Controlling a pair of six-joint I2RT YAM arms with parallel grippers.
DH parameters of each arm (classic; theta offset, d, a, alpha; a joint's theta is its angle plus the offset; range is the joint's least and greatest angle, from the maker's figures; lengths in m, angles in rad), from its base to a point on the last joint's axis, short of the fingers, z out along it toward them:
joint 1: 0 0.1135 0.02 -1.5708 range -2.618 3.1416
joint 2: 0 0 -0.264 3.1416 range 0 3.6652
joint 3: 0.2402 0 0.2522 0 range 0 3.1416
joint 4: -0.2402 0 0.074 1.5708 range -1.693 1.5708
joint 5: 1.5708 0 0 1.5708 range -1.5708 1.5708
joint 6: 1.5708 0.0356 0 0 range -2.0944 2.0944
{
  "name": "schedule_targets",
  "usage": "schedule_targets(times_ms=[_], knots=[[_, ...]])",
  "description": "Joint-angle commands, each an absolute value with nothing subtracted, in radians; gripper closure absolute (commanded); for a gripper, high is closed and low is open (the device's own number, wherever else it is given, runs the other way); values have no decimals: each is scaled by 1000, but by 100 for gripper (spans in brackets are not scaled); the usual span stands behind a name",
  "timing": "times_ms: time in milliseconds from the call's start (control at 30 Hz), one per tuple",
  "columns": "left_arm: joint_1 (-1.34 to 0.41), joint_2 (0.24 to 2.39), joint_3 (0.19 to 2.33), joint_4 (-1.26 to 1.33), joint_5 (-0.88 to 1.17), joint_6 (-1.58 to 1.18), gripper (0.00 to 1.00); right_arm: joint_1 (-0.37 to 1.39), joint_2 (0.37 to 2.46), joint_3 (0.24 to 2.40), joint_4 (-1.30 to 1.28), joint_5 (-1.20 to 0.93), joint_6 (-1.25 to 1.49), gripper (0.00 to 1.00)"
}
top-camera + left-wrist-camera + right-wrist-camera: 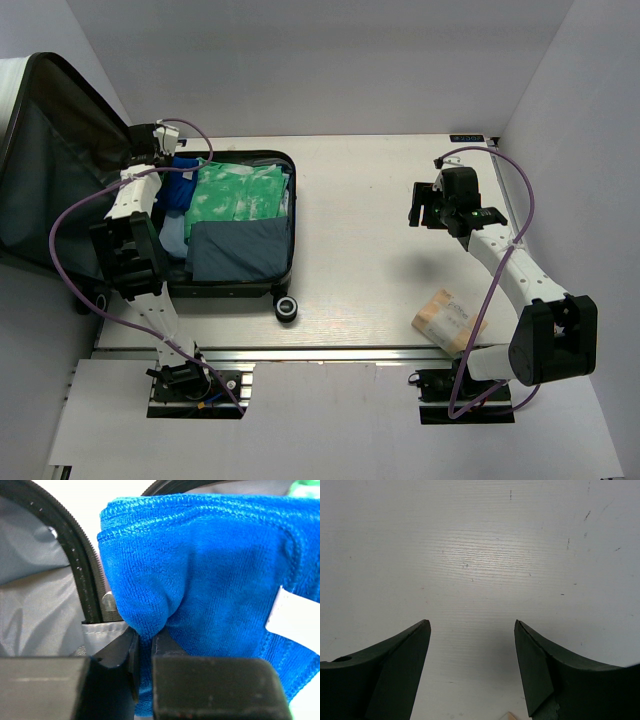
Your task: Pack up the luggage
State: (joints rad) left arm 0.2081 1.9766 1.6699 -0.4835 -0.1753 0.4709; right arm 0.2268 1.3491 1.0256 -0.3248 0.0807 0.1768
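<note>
The luggage (292, 225) lies open at the table's left, its dark lid (50, 170) raised and leaning left. Inside lie a green garment (235, 190), a grey-blue folded cloth (240, 250) and a blue towel (183, 186). My left gripper (165, 150) is at the case's far left corner, shut on a fold of the blue towel (210, 565). In the left wrist view the gripper (145, 637) pinches the towel beside the zipper rim (75, 555) and grey lining (40, 615). My right gripper (425, 205) is open and empty over bare table (472, 625).
A tan wrapped package (450, 318) lies on the table by the right arm's base. A black wheel (287, 309) sticks out at the case's near right corner. White walls close in the table at the back and right.
</note>
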Motion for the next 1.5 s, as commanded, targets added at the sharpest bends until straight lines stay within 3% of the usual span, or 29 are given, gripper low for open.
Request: schedule_targets(times_ms=[0, 233, 300, 333, 433, 533, 567, 600, 700, 1067, 1467], knots=[[225, 1965, 1710, -450, -201, 465, 100, 227, 1345, 1072, -341, 106, 181, 26], [245, 1956, 1686, -448, -169, 454, 100, 229, 1331, 1068, -336, 114, 179, 26], [245, 1974, 1707, -466, -207, 436, 97, 229, 1333, 1072, -344, 114, 181, 26], [245, 1980, 1712, -471, -213, 431, 89, 226, 1332, 1074, -347, 114, 181, 26], [245, 1962, 1715, -483, -192, 416, 87, 227, 1328, 1074, -356, 120, 179, 26], [255, 1953, 1721, -491, -192, 405, 58, 230, 1316, 1072, -351, 123, 183, 26], [255, 1954, 1730, -503, -195, 400, 29, 229, 1316, 1075, -351, 120, 181, 26], [255, 1956, 1750, -509, -193, 391, 17, 227, 1318, 1075, -351, 118, 181, 26], [255, 1957, 1787, -544, -180, 373, 2, 229, 1313, 1083, -357, 112, 184, 26], [225, 1950, 1818, -565, -2, 284, 2, 229, 1290, 1059, -351, 112, 204, 25], [245, 2157, 1905, -584, 84, 233, 2, 225, 1321, 1015, -348, 153, 225, 24]])
